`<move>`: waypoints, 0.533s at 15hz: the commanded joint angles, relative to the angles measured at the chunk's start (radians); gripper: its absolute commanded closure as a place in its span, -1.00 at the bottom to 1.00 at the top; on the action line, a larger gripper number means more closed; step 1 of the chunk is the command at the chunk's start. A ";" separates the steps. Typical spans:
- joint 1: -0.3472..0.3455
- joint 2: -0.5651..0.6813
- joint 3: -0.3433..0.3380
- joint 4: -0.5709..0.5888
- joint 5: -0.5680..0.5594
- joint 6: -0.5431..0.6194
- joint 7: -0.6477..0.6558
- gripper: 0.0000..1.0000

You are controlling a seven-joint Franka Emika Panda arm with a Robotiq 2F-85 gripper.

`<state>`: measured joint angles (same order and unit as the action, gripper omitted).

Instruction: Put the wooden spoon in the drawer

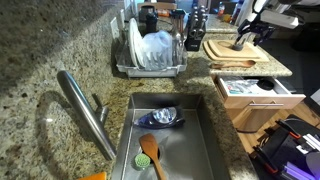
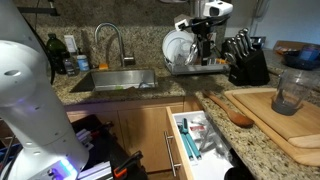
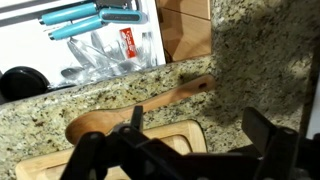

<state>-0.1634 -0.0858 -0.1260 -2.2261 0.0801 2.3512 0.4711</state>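
Observation:
The wooden spoon (image 3: 140, 105) lies flat on the granite counter between the wooden cutting board (image 3: 160, 140) and the open white drawer (image 3: 40, 55). It also shows in both exterior views (image 1: 233, 64) (image 2: 228, 110). The drawer (image 1: 262, 100) (image 2: 178, 150) is pulled out, with utensils inside. My gripper (image 3: 200, 140) is open and empty. It hangs above the cutting board's edge and the counter, apart from the spoon. It shows high over the board in the first exterior view and in front of the dish rack in the second.
A sink (image 1: 205, 140) holds an orange-brown spoon with a green utensil (image 1: 150, 150) and a blue object. A dish rack (image 1: 150, 50) stands behind it. A glass (image 2: 289, 92) stands on the cutting board, a knife block (image 2: 245, 60) beyond it. A faucet (image 1: 85, 110) rises beside the sink.

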 commanded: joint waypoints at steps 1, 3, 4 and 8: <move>-0.015 0.229 -0.017 0.181 -0.015 -0.048 0.147 -1.00; -0.005 0.300 -0.041 0.239 0.000 -0.086 0.228 -1.00; 0.008 0.215 -0.038 0.148 -0.001 -0.027 0.167 -1.00; 0.022 0.276 -0.049 0.191 0.001 -0.027 0.258 -1.00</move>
<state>-0.1610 0.1667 -0.1568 -2.0549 0.0769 2.3302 0.6492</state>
